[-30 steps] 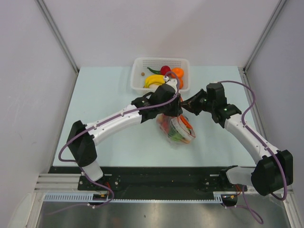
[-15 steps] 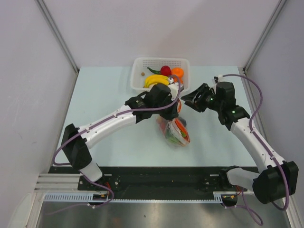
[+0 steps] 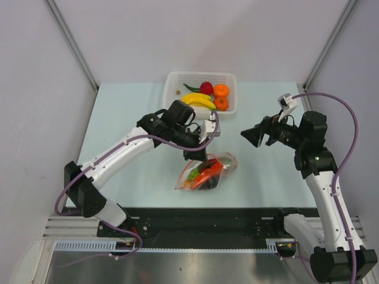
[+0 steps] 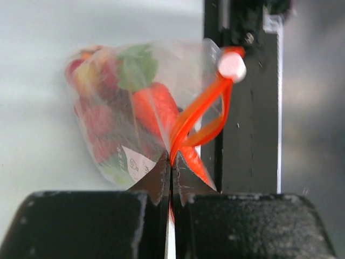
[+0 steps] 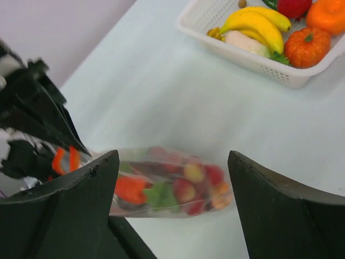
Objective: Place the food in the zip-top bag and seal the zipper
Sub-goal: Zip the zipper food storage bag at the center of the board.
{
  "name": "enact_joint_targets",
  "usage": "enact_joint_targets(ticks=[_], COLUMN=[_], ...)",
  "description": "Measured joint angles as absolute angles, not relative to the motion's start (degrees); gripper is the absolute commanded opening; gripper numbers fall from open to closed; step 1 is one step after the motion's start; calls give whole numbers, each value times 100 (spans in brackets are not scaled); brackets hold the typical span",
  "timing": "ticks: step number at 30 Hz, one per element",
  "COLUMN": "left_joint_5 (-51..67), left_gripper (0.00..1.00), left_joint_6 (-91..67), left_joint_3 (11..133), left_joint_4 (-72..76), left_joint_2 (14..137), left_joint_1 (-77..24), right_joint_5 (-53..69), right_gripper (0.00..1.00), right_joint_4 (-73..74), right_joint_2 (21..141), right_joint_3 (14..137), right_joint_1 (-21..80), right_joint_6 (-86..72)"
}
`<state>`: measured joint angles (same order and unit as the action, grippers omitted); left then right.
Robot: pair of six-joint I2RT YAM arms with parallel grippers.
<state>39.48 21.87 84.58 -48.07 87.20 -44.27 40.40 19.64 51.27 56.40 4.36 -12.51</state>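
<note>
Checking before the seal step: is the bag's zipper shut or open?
Open, at least partly: in the left wrist view the zipper splits into two orange bands above the left gripper.

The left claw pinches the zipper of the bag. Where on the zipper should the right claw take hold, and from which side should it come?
Probably the free part of the zipper, beyond the pinch of the left claw: its two orange strips bow apart there, not sealed. The open right claw could come from the right, jaws across the strip.

Robot lab cell — plain white panels [image 3: 177, 35] enclosing a table [image 3: 124, 118].
</note>
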Motion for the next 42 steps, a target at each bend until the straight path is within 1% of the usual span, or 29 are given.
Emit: enact_joint_targets(ticks=[4,8,10,12,17,21,23,26,28,32,34,35,37,38,39,40,42], left_joint_5=[4486,4731,4871,4971,5092,5159,5168,5192,5234,5277,5286,5295,5317,5328,5341,5363,5406], left_gripper=[0,0,0,0,0,0,0,0,0,0,0,0,0,0,0,0,0], left_joint_6=[3210,3887,4066,4101,3736,3468,3387,3253,3181,3122,3103,3098,3094,3094,3092,3092,3089], left_joint_3=[8761,9609,10151,10433,10591,10777,10906,11078,11137,11144,11144,11144,11144,11144,11144,11144,11144], left_joint_4=[-5537,-6130,-6455,-6608,-6733,-6772,-6814,-6853,-6873,-6888,-6910,-6921,-6934,-6941,-6943,-6947,-6954], left_joint_2=[8919,9588,10027,10313,10663,10842,10914,11004,11045,11061,11061,11061,11061,11061,11061,11061,11061], left_joint_1=[-4110,-3927,-3920,-3920,-3903,-3889,-3879,-3846,-3809,-3743,-3730,-3726,-3719,-3719,-3719,-3715,-3708], right_joint_5=[4512,4954,5054,5037,4436,3667,3218,2703,2475,1916,1627,1518,1284,1216,1116,1061,978], right_gripper=[74,72,71,70,72,67,68,69,69,58,54,48,40,29,22,8,0], right_joint_4=[2311,2648,2799,2877,2770,2703,2694,2617,2493,2231,2058,1979,1826,1774,1704,1662,1614], right_joint_2=[4834,4449,4200,4023,3863,4045,4189,4449,4517,4654,4777,4821,4888,4899,4904,4901,4901], right_joint_3=[5380,5124,5009,4963,4888,4858,4856,4816,4720,4574,4532,4517,4473,4462,4438,4423,4401], right_joint_1=[436,552,790,1149,2425,3463,3966,4517,4683,4860,4910,4930,4958,4963,4965,4965,4967], right_joint_6=[78,1328,1839,2204,2709,3059,3203,3299,3326,3454,3479,3483,3511,3531,3559,3599,3642])
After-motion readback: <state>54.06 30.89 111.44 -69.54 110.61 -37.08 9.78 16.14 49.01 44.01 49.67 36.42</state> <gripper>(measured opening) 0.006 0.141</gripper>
